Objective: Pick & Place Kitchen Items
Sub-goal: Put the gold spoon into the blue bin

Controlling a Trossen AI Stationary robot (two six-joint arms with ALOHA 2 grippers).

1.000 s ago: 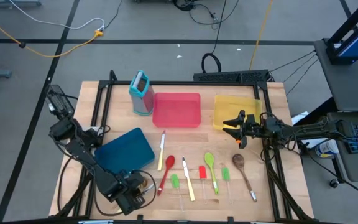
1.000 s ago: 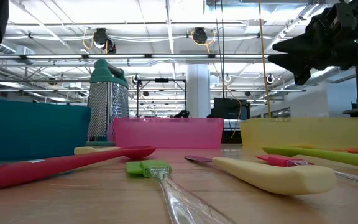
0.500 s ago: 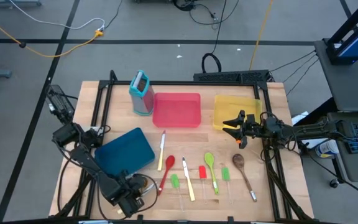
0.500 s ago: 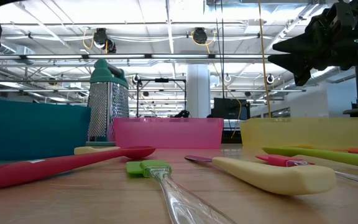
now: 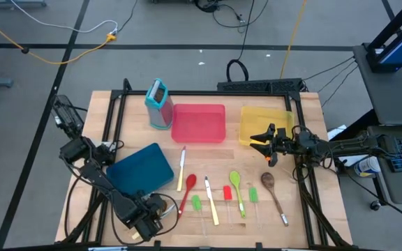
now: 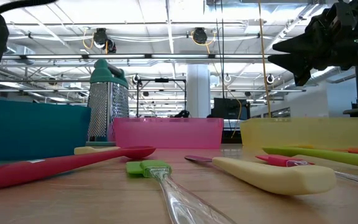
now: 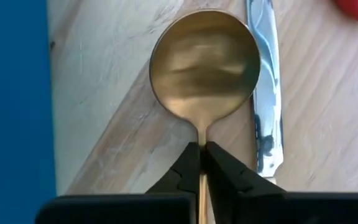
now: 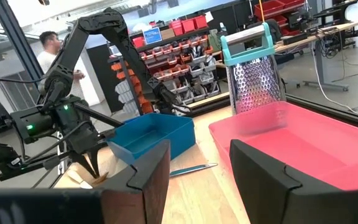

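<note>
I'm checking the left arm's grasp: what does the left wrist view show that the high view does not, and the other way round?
Only the left wrist view shows the left gripper shut on the thin neck of a brass-coloured metal spoon, with a shiny knife blade beside the bowl.

Only the high view shows the pink tray, yellow tray, teal box grater, the row of small utensils and the right gripper waiting by the yellow tray.

Both show the blue tray and the wooden table.
</note>
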